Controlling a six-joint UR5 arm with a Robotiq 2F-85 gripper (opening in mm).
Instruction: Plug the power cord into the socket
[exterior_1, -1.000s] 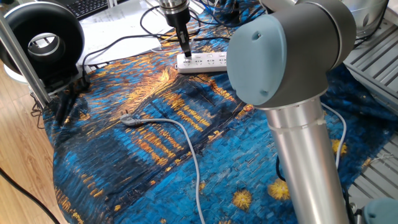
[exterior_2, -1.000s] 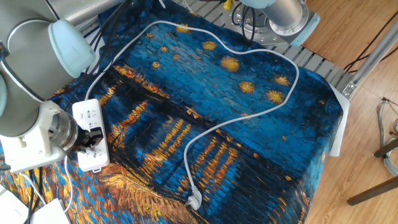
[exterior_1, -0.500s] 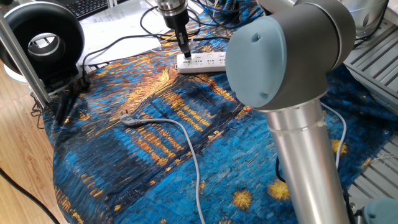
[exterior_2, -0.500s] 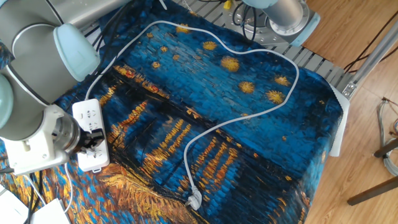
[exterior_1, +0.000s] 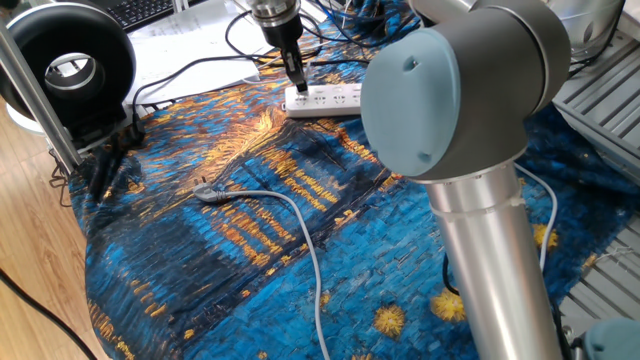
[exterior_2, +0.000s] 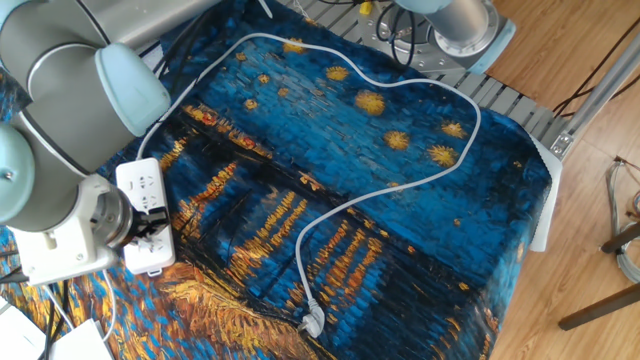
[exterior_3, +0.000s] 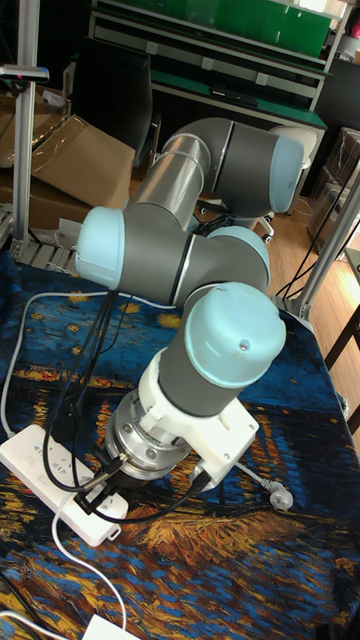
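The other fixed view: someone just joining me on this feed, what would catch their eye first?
Probably the painted blue-and-gold cloth covering the table, then the big grey arm at the left edge, its gripper down at the near end of the white power strip. Next, the long grey cable looping across the cloth, its plug lying loose near the front edge.

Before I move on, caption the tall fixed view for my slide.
UR5 gripper down at the end outlet of the white power strip on the painted cloth, a grey plug lying loose nearby.
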